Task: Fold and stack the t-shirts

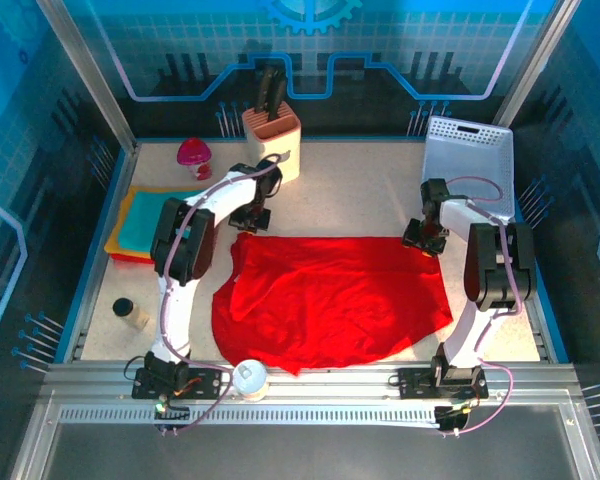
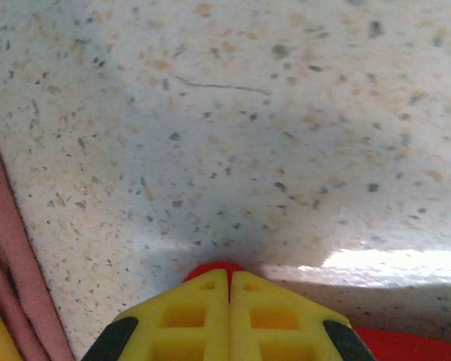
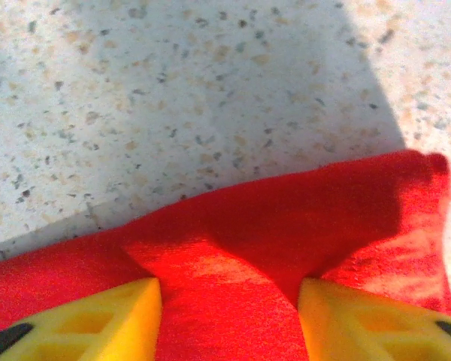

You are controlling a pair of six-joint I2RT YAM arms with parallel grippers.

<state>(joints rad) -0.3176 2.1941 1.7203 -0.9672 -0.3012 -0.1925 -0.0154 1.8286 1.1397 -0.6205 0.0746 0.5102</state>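
**While my left claw (image 2: 228, 274) pinches, my right claw (image 3: 227, 289) stands spread over the red t-shirt (image 1: 330, 300)**

As the red t-shirt lies spread out on the middle of the counter (image 1: 360, 190), I have one claw at each of its far corners. My left claw is pressed together, and a sliver of red cloth shows at its tips. How much cloth it grips is hidden under the fingers (image 2: 188, 316). My right claw is spread wide, with a raised fold of the shirt between its fingers (image 3: 98, 320). The folded t-shirts (image 1: 145, 225) sit at the counter's left, teal on top of orange and yellow edges. Pink folds at the edge of my left wrist view are cut off, and I cannot tell what they are.
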